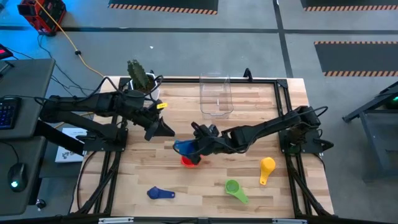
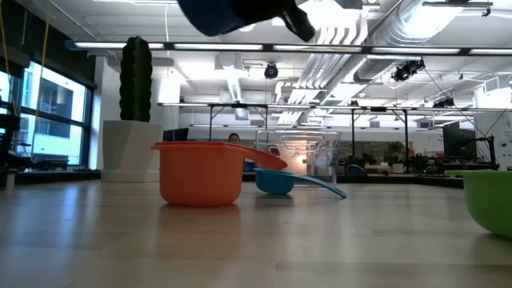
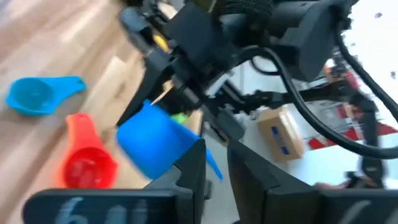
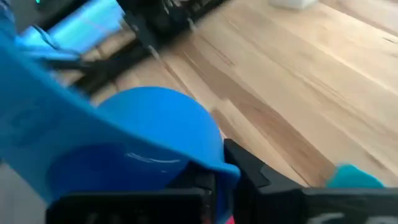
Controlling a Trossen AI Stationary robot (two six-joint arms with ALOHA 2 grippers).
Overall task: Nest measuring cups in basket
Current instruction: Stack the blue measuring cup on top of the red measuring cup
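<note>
From overhead I see my right end effector near the middle of the worktop, clenched on the blue measuring cup, which hangs above the red cup. In the right wrist view the blue cup's rim sits pinched between the dark fingers, lifted off the wood. The left end effector is moving just beside it, on the side of the cactus pot; its fingers stand slightly parted around nothing.

The clear basket stands at the far edge of the worktop and holds no cup that I can make out (its see-through walls show only wood). Loose on the worktop lie 3 more cups: dark blue, green and yellow. The low view adds a light blue one beside the red cup.
</note>
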